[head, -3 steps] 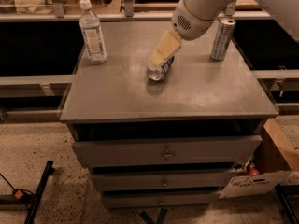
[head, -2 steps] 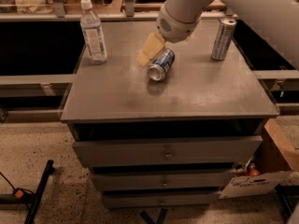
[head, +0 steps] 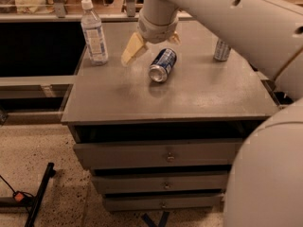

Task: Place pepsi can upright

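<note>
Camera view: the pepsi can (head: pixel 162 65) is seen lying on its side a little toward 12 o'clock of the middle of the grey worktop (head: pixel 189 98), with its silver end turned toward 7 o'clock and its body running up toward 1 o'clock. The tool (head: pixel 154 43) is held just above the can's far end, at its 12 o'clock. Its two tan fingers (head: pixel 134 48) are spread wide, nothing is held between them, and no contact with the can can be made out. A clear water bottle (head: pixel 93 32) stands at 10 o'clock of the can and a slim silver can (head: pixel 221 50) at 2 o'clock, both well apart from it.

The can is judged light and thin-walled. It is likely to be dented by a hard squeeze, and its smooth round side will roll freely toward 4 or 10 o'clock if it is nudged. It is best taken across the middle of its body, with the fingers set at either side of the long axis, so that it can be tipped onto its base.
</note>
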{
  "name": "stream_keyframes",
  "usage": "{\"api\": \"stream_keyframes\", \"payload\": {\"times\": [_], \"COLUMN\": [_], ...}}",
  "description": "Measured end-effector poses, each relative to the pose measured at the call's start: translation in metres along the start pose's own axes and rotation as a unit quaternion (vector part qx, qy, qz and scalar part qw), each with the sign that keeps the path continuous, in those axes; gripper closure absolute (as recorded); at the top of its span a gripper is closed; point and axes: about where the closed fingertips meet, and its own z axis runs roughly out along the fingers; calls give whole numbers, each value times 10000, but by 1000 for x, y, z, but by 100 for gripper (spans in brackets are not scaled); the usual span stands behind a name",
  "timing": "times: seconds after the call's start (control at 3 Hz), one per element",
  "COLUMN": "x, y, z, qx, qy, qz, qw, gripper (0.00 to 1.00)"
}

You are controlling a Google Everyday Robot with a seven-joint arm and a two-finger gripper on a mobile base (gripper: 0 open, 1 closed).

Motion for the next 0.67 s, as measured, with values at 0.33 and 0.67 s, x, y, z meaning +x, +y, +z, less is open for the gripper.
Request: {"api": "stream_keyframes", "payload": {"times": [0.33, 0.67], "x": [-12, -12], "y": [-4, -10], "z": [15, 24], "qx": [150, 274], "qy": [37, 143], "qz": [508, 967], "qw": [9986, 9948], "gripper": [0, 0]}}
